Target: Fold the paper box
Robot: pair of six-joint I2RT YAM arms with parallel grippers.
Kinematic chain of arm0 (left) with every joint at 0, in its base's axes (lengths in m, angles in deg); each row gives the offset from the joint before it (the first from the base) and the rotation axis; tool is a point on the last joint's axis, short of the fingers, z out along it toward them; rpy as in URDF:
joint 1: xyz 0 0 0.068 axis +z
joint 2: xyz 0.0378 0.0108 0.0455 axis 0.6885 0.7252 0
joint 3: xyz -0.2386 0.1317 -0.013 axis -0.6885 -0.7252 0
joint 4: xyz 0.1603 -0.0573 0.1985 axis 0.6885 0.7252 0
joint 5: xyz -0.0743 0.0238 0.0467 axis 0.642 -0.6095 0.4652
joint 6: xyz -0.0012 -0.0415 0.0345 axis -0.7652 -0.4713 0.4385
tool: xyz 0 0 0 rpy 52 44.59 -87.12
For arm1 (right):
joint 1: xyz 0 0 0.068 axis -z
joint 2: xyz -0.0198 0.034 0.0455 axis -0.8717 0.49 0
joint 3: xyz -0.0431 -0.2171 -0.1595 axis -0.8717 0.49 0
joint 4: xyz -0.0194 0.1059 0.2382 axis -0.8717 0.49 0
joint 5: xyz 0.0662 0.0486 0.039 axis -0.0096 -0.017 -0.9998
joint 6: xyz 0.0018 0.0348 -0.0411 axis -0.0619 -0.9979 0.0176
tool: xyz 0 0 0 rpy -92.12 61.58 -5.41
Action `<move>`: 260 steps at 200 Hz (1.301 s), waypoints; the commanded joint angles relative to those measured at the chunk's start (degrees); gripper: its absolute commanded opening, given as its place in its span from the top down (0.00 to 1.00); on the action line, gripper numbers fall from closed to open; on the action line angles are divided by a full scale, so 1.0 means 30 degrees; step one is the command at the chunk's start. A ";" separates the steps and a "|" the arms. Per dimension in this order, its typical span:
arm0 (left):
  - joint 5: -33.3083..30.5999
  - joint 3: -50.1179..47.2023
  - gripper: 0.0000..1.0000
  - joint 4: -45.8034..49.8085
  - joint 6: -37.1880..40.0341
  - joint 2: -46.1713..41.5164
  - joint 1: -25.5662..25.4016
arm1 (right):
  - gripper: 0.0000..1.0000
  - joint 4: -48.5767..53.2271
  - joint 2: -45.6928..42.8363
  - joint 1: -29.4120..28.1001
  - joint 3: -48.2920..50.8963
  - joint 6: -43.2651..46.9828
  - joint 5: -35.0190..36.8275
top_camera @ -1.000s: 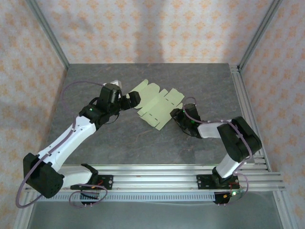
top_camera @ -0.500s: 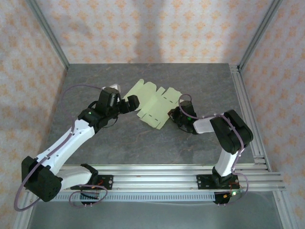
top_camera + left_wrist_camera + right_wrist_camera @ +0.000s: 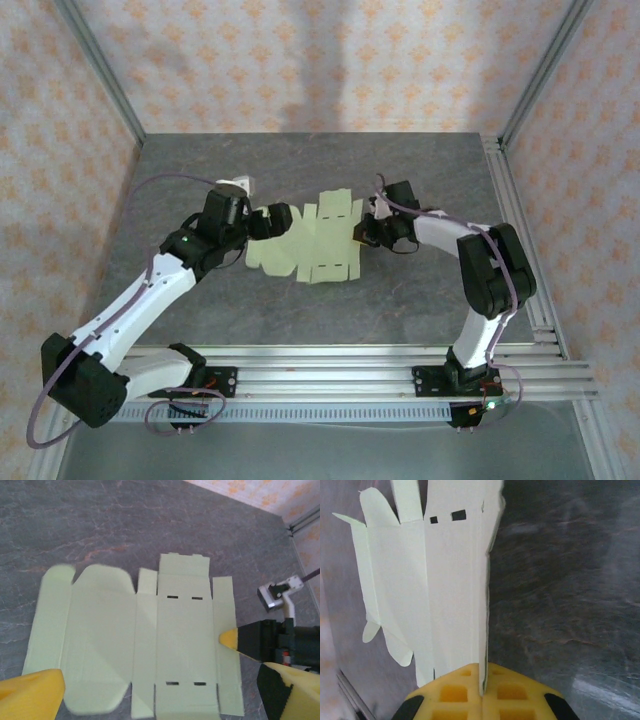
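Grey marbled bench (image 3: 400,290) enclosed by orange-patterned walls (image 3: 300,60); flat paper box (image 3: 320,240) mid-bench, right gripper (image 3: 366,232) jaws clamped on its right edge, left gripper (image 3: 280,220) jaws apart

Bare table (image 3: 300,165) lies beyond the paper box (image 3: 312,242); left pincer (image 3: 272,221) and right pincer (image 3: 363,232) flank it closely.

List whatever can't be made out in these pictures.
- Top view: the box's right edge, under the right pincer; part of its left flaps, under the left pincer.
- Left wrist: the left flaps are blurred; the near left corner sits behind a yellow finger; the frame cuts the near edge.
- Right wrist: far flaps run off the top edge; how deep the pads bite is hidden.
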 commanded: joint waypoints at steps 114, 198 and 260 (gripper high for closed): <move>0.2720 -0.0626 0.02 -0.2355 -0.1805 0.4809 0.0121 | 0.31 0.7682 0.0238 0.0221 -0.4001 0.9946 0.1564; 0.4372 0.0320 0.23 -0.3451 -0.2892 1.0019 -0.0341 | 0.25 -0.5976 -0.5114 0.1200 0.5472 0.1135 0.3261; 0.4304 -0.0163 0.47 -0.4307 -0.3043 1.1623 -0.0399 | 0.32 -0.7031 -0.4139 0.1202 0.6377 0.0808 0.2543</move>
